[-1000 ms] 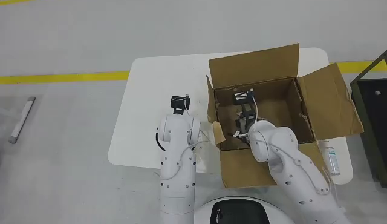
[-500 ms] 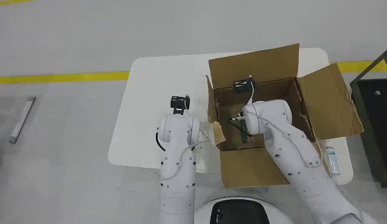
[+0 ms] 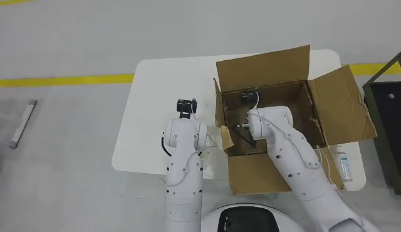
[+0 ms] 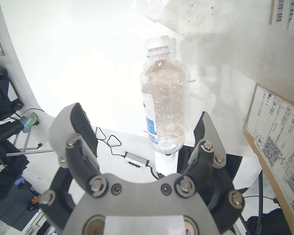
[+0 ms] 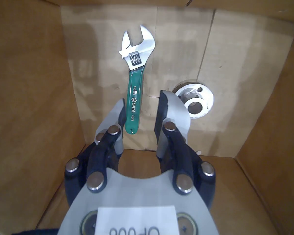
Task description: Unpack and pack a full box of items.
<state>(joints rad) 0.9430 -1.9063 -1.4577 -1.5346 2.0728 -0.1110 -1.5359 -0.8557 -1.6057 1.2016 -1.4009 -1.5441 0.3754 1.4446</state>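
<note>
**The wrench on the box floor is lined up for the right gripper.**

The right gripper [image 5: 139, 119] is held inside the box [image 3: 266, 69] with its fingers spread and nothing pinched. The wrench [image 5: 134, 84] is seen flat on the box floor, green handle towards the gripper and steel head towards the box's far wall. Its long axis runs straight away from the gripper, across the line along which the fingers would come together. The handle's end is seen between the fingertips, closer to one finger than the other, so a small sideways correction is judged necessary before descending. A metal flange [image 5: 194, 100] lies on the box floor just beside the handle. The left gripper [image 4: 144, 133], also spread and empty, is kept outside the box over a bottle [image 4: 164, 103] lying on the table [image 4: 63, 37], so the right arm is the nearer one.
</note>
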